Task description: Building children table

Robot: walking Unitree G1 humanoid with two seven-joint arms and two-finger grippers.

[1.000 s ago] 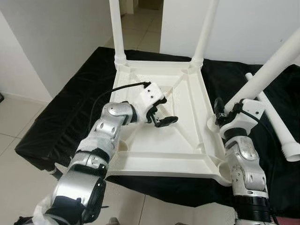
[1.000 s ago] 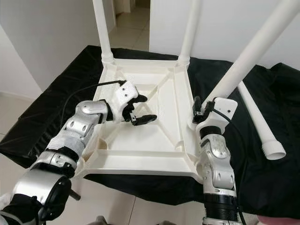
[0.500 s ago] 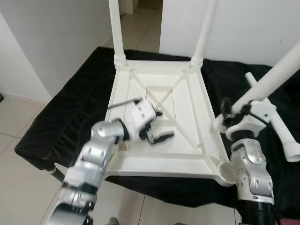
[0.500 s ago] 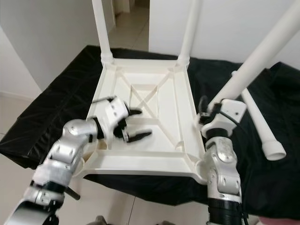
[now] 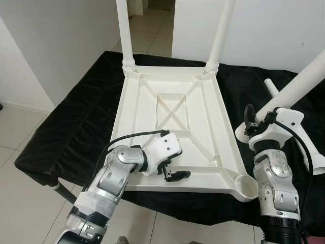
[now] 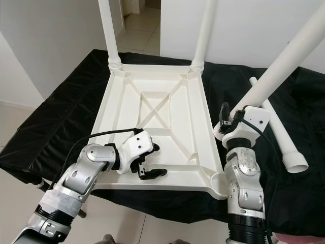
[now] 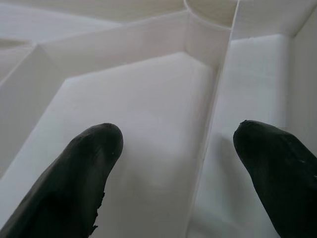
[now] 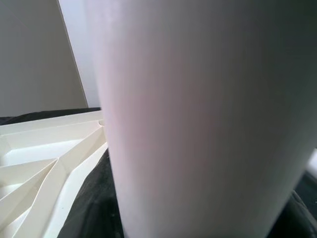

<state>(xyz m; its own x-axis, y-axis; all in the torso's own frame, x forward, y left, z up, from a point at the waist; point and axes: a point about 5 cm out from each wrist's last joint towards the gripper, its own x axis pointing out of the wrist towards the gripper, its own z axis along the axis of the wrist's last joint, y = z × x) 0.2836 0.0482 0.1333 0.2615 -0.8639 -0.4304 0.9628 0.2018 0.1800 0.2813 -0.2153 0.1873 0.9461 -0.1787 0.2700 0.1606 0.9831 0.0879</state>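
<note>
Black-draped bench (image 5: 66, 127) on tiled floor (image 5: 15, 127), white upturned tabletop (image 5: 172, 117) with two legs (image 5: 123, 30) fitted; left claw (image 5: 173, 174) apart, right claw (image 5: 252, 122) clamped on third leg (image 5: 299, 84).

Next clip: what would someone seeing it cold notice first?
An upside-down white table top lies on a black cloth, two legs standing at its far corners. The right gripper grips a third leg above the table top's right edge. The left gripper hovers open over the near edge.

White walls (image 5: 61, 46), pale tiled floor (image 5: 15, 127), doorway (image 5: 152, 20).
</note>
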